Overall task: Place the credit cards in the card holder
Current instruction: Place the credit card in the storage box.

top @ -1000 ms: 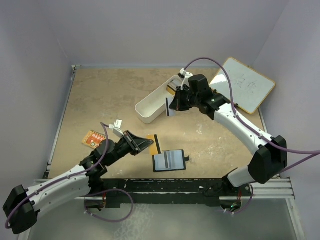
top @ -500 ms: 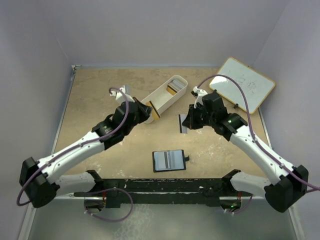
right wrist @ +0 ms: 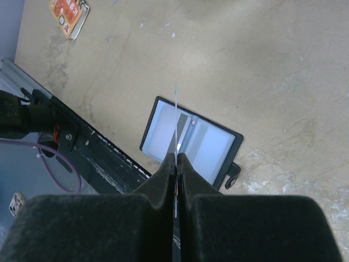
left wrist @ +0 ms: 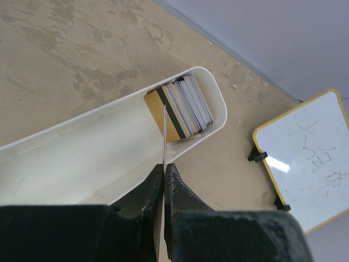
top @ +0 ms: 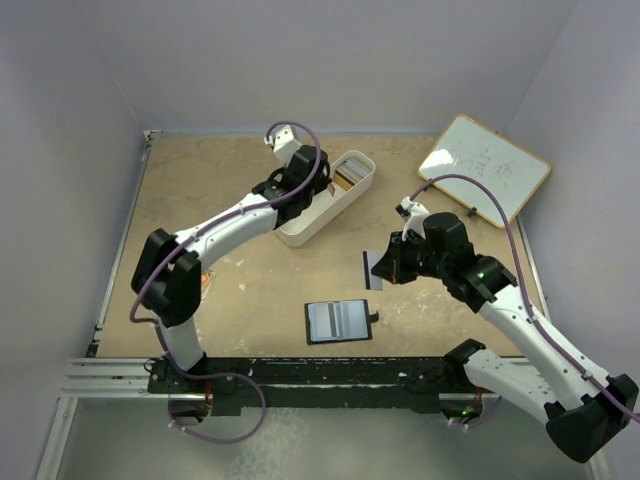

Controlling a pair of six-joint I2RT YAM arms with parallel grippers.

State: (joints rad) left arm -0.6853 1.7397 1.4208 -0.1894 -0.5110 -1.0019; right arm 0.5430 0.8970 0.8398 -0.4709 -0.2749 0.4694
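Observation:
The black card holder (top: 338,320) lies open near the front edge, its blue-grey inside up and one card tucked in it (right wrist: 184,131). My right gripper (top: 385,265) is shut on a grey credit card (top: 373,270). In the right wrist view this card (right wrist: 176,117) stands edge-on just above the holder (right wrist: 210,144). My left gripper (left wrist: 164,166) is shut on another credit card (left wrist: 163,134), edge-on over the white tray (left wrist: 82,158). More credit cards (left wrist: 185,106) are stacked at the tray's far end (top: 350,172).
The long white tray (top: 325,205) lies slanted at the back centre. A yellow-framed whiteboard (top: 485,168) rests at the back right. A small orange item (right wrist: 70,15) lies at the left front. The black base rail (top: 330,375) runs along the near edge.
My left arm swung from the left front up to the tray, carrying its yellow card. My right arm brought the grey card from the tray toward the card holder.

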